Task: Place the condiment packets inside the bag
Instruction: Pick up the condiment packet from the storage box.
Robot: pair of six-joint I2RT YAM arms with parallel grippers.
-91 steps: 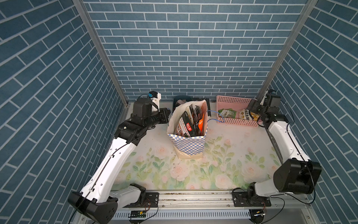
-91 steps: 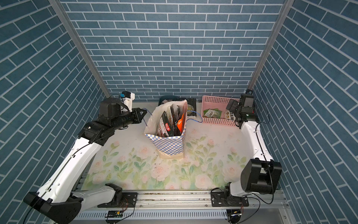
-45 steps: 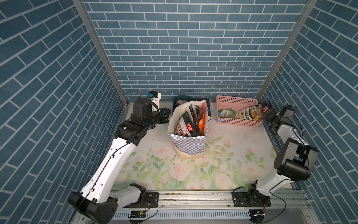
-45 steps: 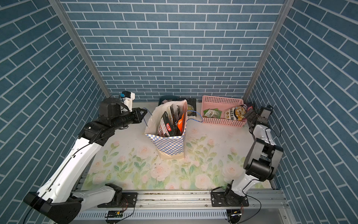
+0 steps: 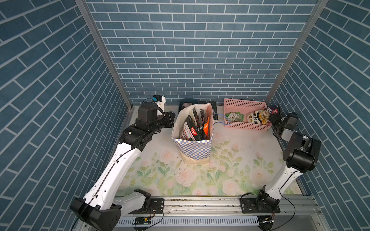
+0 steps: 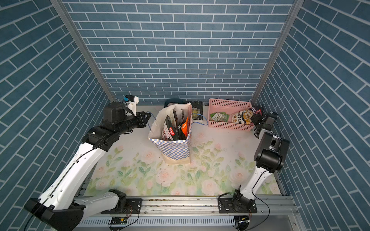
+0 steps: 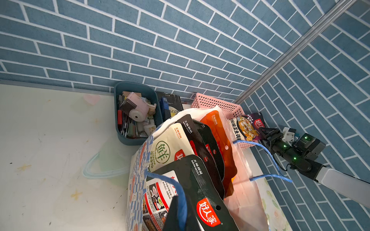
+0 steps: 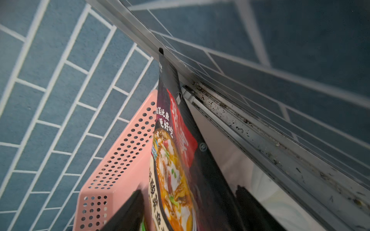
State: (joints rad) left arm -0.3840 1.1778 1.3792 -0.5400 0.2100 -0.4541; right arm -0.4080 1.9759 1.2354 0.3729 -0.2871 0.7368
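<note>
The left jaws are clamped on one blue cord handle [image 7: 181, 192] of the checkered bag [image 5: 195, 149], which stands mid-bench [image 5: 240, 156]. Upright inside it are condiment packets [image 7: 200, 192]: black with a red 好人家 logo, cream-white with a green 鲜, and orange. Only the left wrist view shows the contents of the teal bin [image 7: 138, 141] behind it, pens and small stationery. The pink basket [image 5: 246, 125] holds a green packet [image 5: 234, 117] and a cream-and-purple 酸菜鱼 packet [image 5: 258, 118] leaning over its right end. The right jaws stand apart, straddling that packet's edge.

The black packet [image 7: 192, 180] reads 好人家, the cream packet [image 7: 170, 140] 鲜.
</note>
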